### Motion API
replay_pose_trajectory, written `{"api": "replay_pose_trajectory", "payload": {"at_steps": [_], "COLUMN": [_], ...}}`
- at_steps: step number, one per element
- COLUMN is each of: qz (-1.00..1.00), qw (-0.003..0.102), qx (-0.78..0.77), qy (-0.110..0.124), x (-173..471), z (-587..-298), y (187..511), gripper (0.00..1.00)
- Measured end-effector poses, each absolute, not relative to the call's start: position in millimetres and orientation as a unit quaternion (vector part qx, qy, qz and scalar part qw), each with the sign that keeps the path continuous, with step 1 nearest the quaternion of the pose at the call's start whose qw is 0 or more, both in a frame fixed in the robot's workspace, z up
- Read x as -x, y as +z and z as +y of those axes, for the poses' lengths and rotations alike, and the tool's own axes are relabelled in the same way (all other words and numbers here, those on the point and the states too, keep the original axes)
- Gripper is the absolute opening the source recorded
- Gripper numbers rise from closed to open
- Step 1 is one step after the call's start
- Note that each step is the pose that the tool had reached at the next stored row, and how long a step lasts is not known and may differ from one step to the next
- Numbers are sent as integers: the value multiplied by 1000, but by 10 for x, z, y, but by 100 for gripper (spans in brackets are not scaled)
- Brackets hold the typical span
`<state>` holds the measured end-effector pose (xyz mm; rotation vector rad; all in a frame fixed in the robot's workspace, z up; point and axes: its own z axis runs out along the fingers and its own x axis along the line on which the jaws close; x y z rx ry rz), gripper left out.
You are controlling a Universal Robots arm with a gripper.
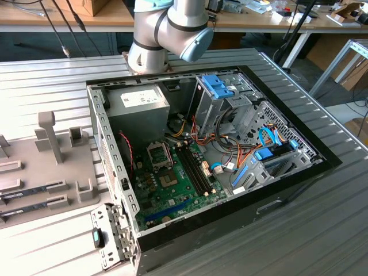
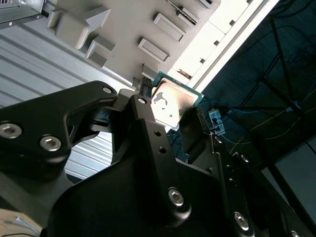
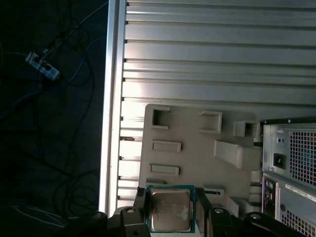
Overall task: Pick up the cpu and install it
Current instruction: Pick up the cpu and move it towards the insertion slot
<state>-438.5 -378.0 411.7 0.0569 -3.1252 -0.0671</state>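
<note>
Silvery cpu (image 3: 170,212) sits clamped in the gripper (image 3: 171,201) over a grey tray (image 3: 190,163).

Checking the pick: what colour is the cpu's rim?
The cpu has a green rim, clearest in the first wrist view.

No legible print on the cpu (image 3: 170,212) or the power-supply label (image 1: 140,99)

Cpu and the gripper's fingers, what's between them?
Nothing. In the first wrist view the fingers of the gripper sit directly against opposite edges of the cpu.
</note>
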Motion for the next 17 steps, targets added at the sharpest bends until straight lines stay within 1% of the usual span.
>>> {"api": "replay_pose_trajectory", "payload": {"at_steps": [17], "qz": [-1000], "qw": [8], "qx": [-18], "qy": [-21], "x": [4274], "z": [-3780], "y": [4117], "gripper": [47]}}
